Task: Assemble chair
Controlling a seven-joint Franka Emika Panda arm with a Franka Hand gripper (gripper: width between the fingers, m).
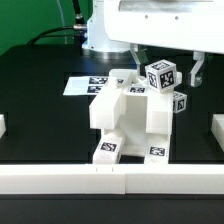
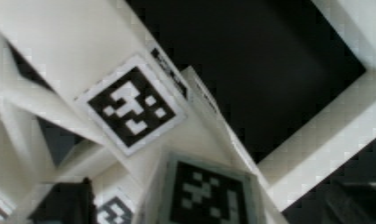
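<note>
The chair (image 1: pixel 130 115) stands partly joined at the table's middle, a stack of white blocky parts with black-and-white tags. At its upper end on the exterior view's right, a tagged white part (image 1: pixel 161 75) sticks up, with another tagged piece (image 1: pixel 180 102) just below. My gripper (image 1: pixel 167 64) hangs over that top part, open, with one finger on each side and a gap to both. The wrist view is filled by white bars seen very close, bearing several tags. My fingers do not show clearly there.
The marker board (image 1: pixel 85 85) lies flat behind the chair on the exterior view's left. A low white rail (image 1: pixel 110 181) runs along the front edge, with short white blocks at the left edge (image 1: pixel 3 126) and the right edge (image 1: pixel 217 131). The robot's base (image 1: pixel 105 30) stands behind.
</note>
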